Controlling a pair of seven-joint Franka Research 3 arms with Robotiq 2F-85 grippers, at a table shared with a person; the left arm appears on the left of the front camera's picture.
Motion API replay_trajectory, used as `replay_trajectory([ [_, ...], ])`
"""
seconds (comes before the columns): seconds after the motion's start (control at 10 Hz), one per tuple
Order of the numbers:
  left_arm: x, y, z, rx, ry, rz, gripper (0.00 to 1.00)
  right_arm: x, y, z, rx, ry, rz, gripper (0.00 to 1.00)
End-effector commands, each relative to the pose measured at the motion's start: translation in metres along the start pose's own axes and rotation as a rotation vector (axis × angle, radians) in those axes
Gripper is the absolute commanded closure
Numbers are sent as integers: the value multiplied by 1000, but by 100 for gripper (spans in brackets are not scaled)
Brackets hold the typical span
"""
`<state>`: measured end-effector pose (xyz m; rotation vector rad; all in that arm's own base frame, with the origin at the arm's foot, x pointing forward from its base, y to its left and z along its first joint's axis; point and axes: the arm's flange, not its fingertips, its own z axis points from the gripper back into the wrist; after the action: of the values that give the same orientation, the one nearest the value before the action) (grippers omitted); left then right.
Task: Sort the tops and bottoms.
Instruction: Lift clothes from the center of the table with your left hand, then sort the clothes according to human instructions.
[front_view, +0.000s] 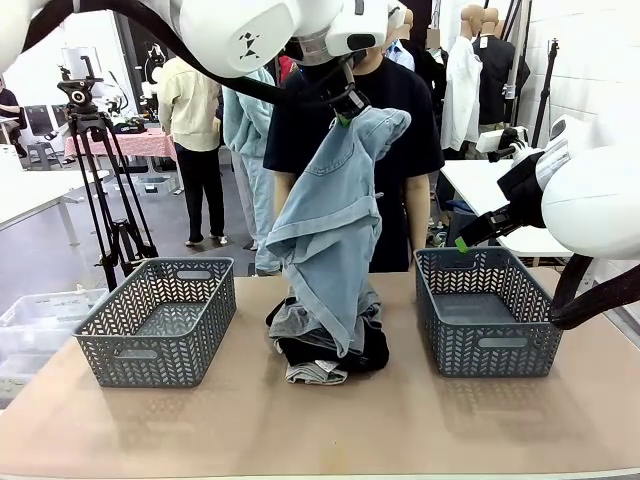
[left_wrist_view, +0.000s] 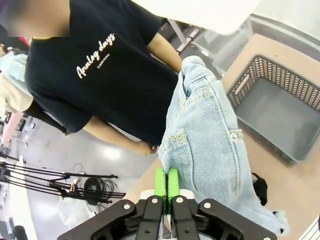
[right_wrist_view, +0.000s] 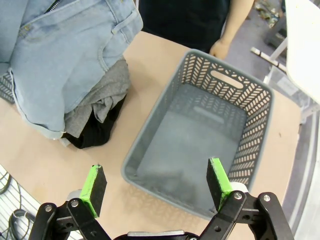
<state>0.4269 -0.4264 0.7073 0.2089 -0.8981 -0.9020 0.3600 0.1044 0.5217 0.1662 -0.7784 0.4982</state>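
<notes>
1. Tops and bottoms (front_view: 325, 352), front view: heaped at lower centre on the table (front_view: 300, 425), between the grey left basket (front_view: 150, 340) and the grey right basket (front_view: 490, 350), with no garment in either. Light blue denim garment (front_view: 330, 215) hoisted up the middle of the frame. Top end clamped in the left gripper (front_view: 346, 117) at upper centre, lower end draped on the heap. Behind it at the far edge, a person (front_view: 405, 110) in a black T-shirt. Right arm (front_view: 590, 200) at the right side, with one green pad above the right basket's far left corner.
2. Left wrist view: green pads pressed together at bottom centre, pinching a fold of the denim garment. Denim spread over the centre and down to the lower right. One of the baskets at upper right, which one unclear. White lettering on the black T-shirt at upper left.
3. Right wrist view: right gripper (right_wrist_view: 156, 175) spread wide along the bottom, nothing between its pads, hovering over the right basket. Basket lying diagonally across centre and right. At upper left, denim overlying a grey garment (right_wrist_view: 107, 95), with a black garment (right_wrist_view: 95, 134) beneath. At the top, the person's hand (right_wrist_view: 220, 48) just past the basket's far rim.
</notes>
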Motion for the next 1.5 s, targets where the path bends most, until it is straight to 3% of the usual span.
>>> replay_trajectory([
  [0.0, 0, 5, 7, 8, -8, 0, 100, 0, -1, -1, 4, -8, 0, 0],
  [1.4, 0, 5, 7, 8, -8, 0, 100, 0, -1, -1, 4, -8, 0, 0],
])
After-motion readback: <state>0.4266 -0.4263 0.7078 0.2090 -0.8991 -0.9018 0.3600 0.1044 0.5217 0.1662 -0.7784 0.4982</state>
